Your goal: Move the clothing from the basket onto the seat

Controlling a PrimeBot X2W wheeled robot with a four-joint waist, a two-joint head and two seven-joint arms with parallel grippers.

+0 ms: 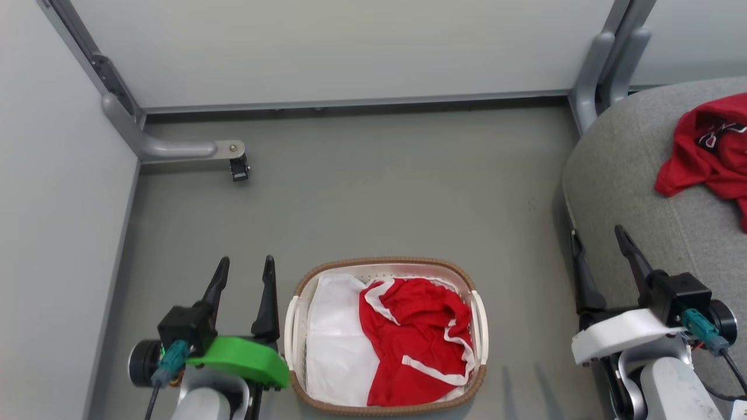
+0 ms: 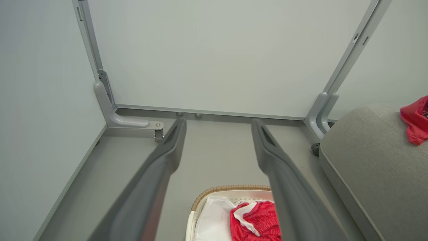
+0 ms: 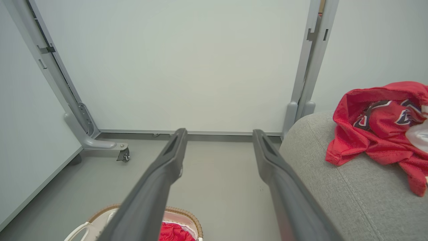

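The left gripper (image 1: 245,263) stands empty with jaws wide, the basket (image 1: 385,261) just to its right holding red clothing (image 1: 417,338) and a white cloth (image 1: 335,350), while the right gripper (image 1: 596,233), equally wide and empty, hovers at the seat (image 1: 618,175) edge, a red jersey (image 1: 709,151) lying ahead to its right.

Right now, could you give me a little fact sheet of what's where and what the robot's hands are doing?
Basket: on the floor, in front of the robot
In it: red garment with white trim, white cloth
Seat: grey, at right, red jersey on it
Left gripper: open, empty, beside the basket
Right gripper: open, empty, by the seat
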